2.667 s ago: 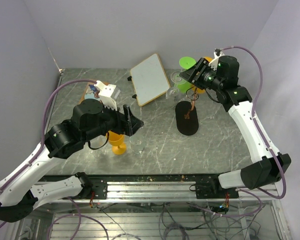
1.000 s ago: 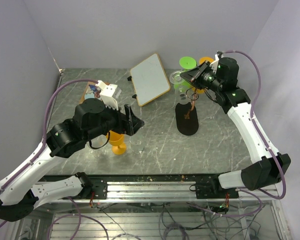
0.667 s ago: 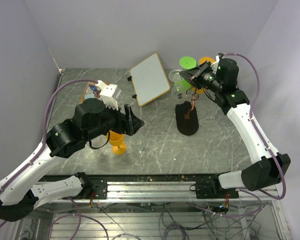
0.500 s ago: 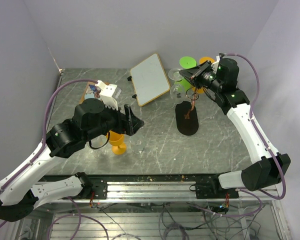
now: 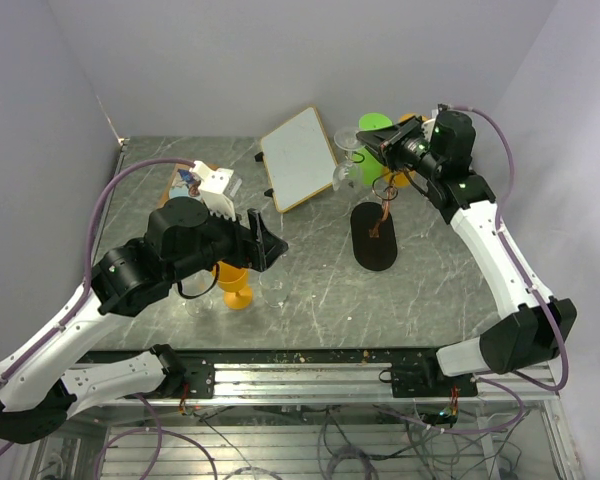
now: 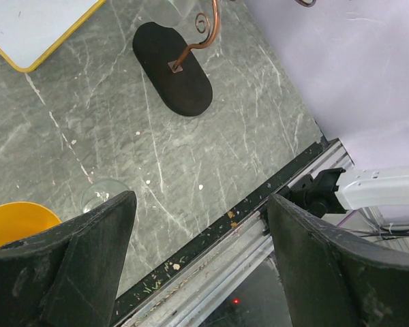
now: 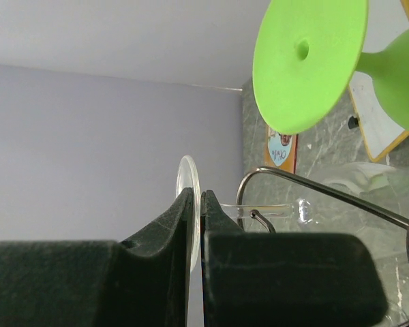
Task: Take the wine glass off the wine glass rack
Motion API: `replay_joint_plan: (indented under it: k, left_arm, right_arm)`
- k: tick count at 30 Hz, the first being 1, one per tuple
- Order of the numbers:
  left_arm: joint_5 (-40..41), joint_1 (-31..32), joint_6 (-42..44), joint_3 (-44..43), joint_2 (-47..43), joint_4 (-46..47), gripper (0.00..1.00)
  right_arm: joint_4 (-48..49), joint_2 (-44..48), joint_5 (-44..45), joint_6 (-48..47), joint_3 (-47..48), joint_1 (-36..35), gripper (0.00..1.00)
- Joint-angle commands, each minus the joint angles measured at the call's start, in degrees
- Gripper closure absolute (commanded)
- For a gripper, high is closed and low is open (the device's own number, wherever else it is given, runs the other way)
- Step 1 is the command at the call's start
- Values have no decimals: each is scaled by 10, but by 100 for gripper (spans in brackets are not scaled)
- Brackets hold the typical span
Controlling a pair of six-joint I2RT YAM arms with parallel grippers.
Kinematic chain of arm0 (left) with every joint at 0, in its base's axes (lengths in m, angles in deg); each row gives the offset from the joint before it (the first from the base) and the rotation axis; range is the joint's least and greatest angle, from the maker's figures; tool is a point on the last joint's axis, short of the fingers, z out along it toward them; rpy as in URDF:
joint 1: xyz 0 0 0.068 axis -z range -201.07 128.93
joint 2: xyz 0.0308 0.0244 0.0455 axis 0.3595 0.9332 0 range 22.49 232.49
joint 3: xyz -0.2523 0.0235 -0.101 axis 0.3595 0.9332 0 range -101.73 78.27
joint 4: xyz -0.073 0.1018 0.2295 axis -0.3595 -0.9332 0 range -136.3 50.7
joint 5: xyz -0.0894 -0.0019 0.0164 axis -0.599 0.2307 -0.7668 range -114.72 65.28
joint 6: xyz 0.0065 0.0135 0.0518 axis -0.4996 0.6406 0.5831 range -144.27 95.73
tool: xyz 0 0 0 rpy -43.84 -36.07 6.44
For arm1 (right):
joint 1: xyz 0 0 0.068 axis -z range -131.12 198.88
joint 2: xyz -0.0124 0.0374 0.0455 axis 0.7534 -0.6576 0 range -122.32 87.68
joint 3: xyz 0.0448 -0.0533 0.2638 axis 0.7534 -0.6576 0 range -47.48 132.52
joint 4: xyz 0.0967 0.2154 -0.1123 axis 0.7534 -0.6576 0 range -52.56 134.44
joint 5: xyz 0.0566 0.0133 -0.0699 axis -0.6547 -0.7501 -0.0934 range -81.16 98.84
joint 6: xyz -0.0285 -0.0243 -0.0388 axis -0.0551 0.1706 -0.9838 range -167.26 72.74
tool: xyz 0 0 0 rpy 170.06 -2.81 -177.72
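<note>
The wine glass rack has a flat black oval base (image 5: 374, 236) and a copper wire stem (image 5: 385, 203); the left wrist view shows the base (image 6: 172, 76) too. My right gripper (image 5: 384, 149) is shut on the foot disc (image 7: 189, 204) of a clear wine glass (image 5: 346, 150) and holds it upside down, high and left of the stem. The glass's thin stem (image 7: 266, 206) crosses the curved end of a wire arm (image 7: 307, 185). A green glass (image 7: 307, 61) hangs beside it. My left gripper (image 5: 270, 245) hangs open and empty over the table's near-left part.
A white board with a yellow frame (image 5: 300, 158) lies at the back centre. An orange goblet (image 5: 236, 287) and a clear glass (image 5: 271, 291) stand under my left arm. A printed card (image 5: 188, 181) lies at the back left. The back wall is close behind the rack.
My right gripper has carried the clear wine glass up and to the back left, away from the rack's stem. The left arm has not moved.
</note>
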Motion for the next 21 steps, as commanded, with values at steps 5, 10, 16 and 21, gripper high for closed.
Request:
replay_joint_plan:
  k: [5, 10, 16, 21]
  left_arm:
    - [4, 0, -7, -10, -12, -2, 11]
    - [4, -1, -8, -9, -13, -2, 11]
    - [4, 0, -10, -8, -14, -2, 11]
    - [2, -1, -11, -6, -12, 1, 11]
  right_arm:
    - [7, -6, 48, 49, 36, 3, 100]
    - [-21, -1, 92, 57, 48, 2, 100]
    - [-54, 23, 156, 72, 42, 3, 100]
    - [-57, 55, 157, 77, 17, 2, 100]
